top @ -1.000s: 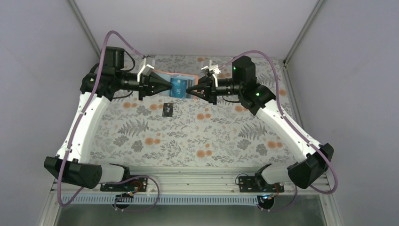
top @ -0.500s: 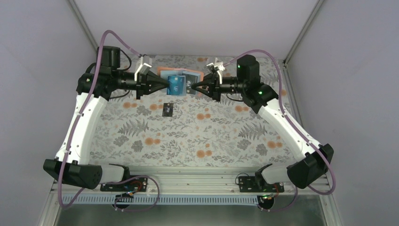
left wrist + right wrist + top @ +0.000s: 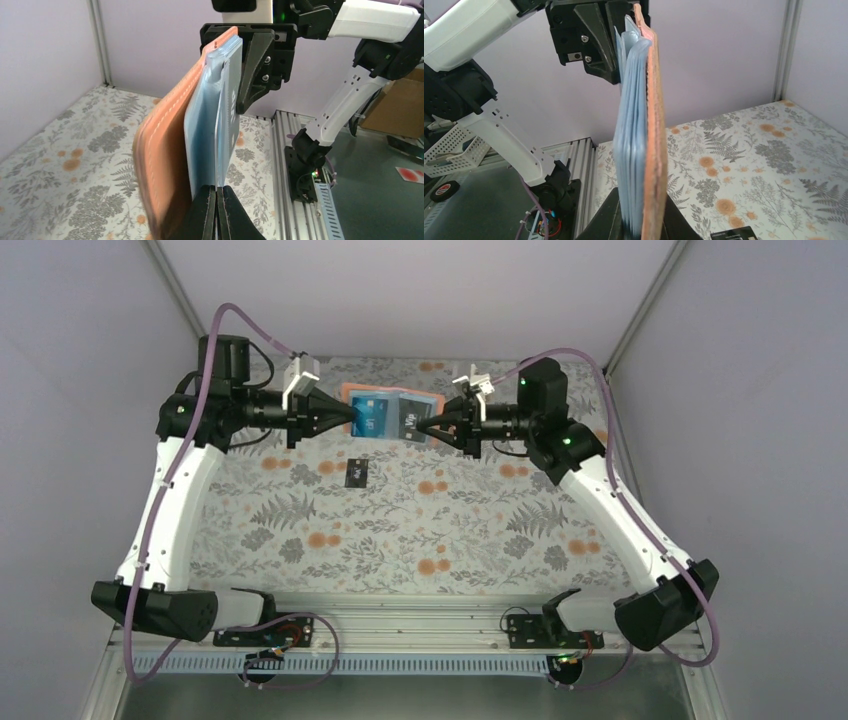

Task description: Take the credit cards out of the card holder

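At twelve o'clock above the floral cloth (image 3: 450, 530), the holder (image 3: 425, 402) hangs open between both arms, stitched tan leather outside, smooth pale-blue pockets inside. The left gripper (image 3: 352, 417) is pinched tight on the thin, glossy blue card (image 3: 372, 420) at the holder's nine o'clock edge. The right gripper (image 3: 422, 426), nearly closed, clamps its three o'clock edge. The flat black card (image 3: 357, 472) lies on the cloth at the holder's seven o'clock.

Card holder (image 3: 398, 396) open and raised off the table (image 3: 480, 520), far middle. Tan-orange outside, light blue pockets facing up. Blue card (image 3: 369, 418) still in the pocket at its left half, overlapping the lining. Black card (image 3: 357, 472) flat on the floral surface, nearer, apart from the holder.
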